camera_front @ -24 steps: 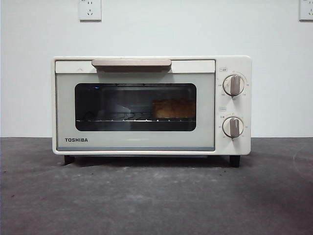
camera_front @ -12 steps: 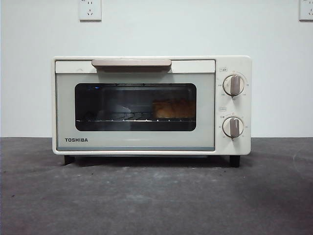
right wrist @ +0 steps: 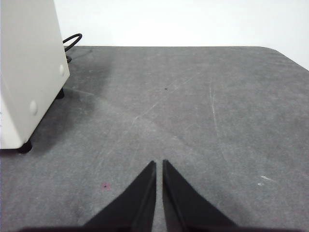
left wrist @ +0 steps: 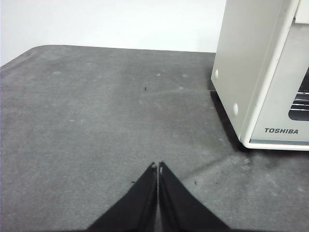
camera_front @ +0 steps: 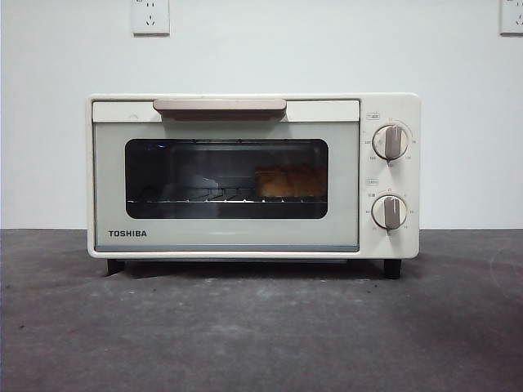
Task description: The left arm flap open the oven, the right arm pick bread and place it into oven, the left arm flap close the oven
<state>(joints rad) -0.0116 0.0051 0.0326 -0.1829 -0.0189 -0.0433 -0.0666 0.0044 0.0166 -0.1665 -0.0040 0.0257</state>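
Observation:
The cream-white TOSHIBA oven (camera_front: 253, 175) stands in the middle of the table with its door shut and its beige handle (camera_front: 219, 106) at the top. The orange-golden bread (camera_front: 290, 181) lies on the wire rack inside, at the right of the dark window. My left gripper (left wrist: 158, 166) is shut and empty, low over the table beside the oven's side wall (left wrist: 241, 72). My right gripper (right wrist: 159, 164) is shut and empty, low over the table beside the oven's other side wall (right wrist: 29, 67). Neither arm shows in the front view.
Two round knobs (camera_front: 391, 141) sit on the oven's right panel. A black cable (right wrist: 71, 41) loops behind the oven. Wall sockets (camera_front: 150, 15) are on the white wall behind. The grey table (camera_front: 261, 327) stretches in front of the oven.

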